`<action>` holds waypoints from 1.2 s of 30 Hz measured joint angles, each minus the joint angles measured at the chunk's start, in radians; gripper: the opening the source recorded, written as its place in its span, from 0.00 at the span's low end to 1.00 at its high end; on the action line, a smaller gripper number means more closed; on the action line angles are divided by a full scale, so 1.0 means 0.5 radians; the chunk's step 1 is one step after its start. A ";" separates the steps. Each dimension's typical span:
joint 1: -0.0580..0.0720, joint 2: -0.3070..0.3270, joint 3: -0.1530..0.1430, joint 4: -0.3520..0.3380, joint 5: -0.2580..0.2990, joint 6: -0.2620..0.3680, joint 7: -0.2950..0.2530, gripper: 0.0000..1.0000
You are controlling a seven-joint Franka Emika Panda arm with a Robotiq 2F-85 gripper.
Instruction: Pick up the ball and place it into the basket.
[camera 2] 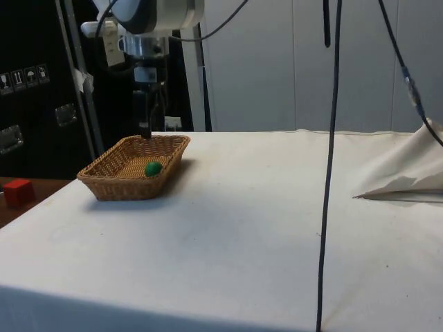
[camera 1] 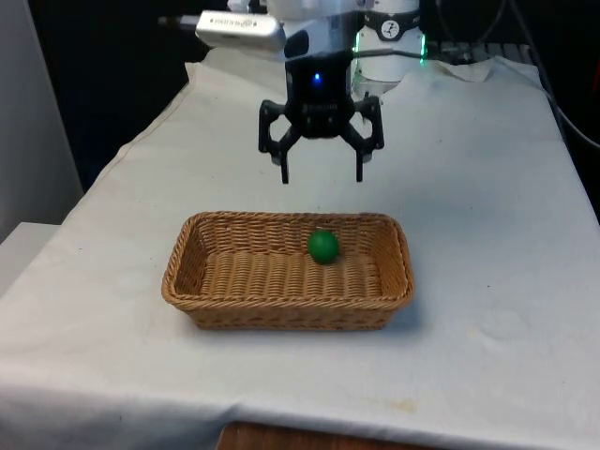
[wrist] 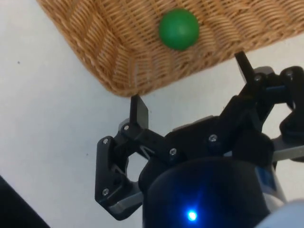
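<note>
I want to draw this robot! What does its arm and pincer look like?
The arm is white and rounded, with a green glow near its base. The pincer is black, with jointed links and two thin, flat fingers. Small silver screws dot its links.

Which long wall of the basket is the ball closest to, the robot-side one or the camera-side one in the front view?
The robot-side wall. The green ball lies in the basket near that far wall, the one just below the open pincer.

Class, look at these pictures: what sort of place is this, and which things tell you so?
Probably a robotics lab: a gripper hangs over a cloth-covered table, cables dangle, and only a wicker basket with a green ball is set out.
</note>
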 measured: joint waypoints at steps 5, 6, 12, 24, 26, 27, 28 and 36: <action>0.002 -0.052 0.000 -0.040 -0.022 -0.002 0.012 1.00; 0.004 -0.070 -0.002 -0.054 -0.026 -0.002 0.016 1.00; 0.006 -0.192 -0.004 -0.146 -0.076 -0.014 0.034 1.00; 0.010 -0.376 -0.004 -0.292 -0.162 -0.032 0.068 1.00; 0.014 -0.416 -0.004 -0.330 -0.182 -0.034 0.078 1.00; 0.014 -0.428 -0.004 -0.344 -0.188 -0.034 0.080 1.00; 0.014 -0.440 -0.004 -0.354 -0.194 -0.036 0.080 1.00; 0.020 -0.540 -0.004 -0.464 -0.268 -0.040 0.106 1.00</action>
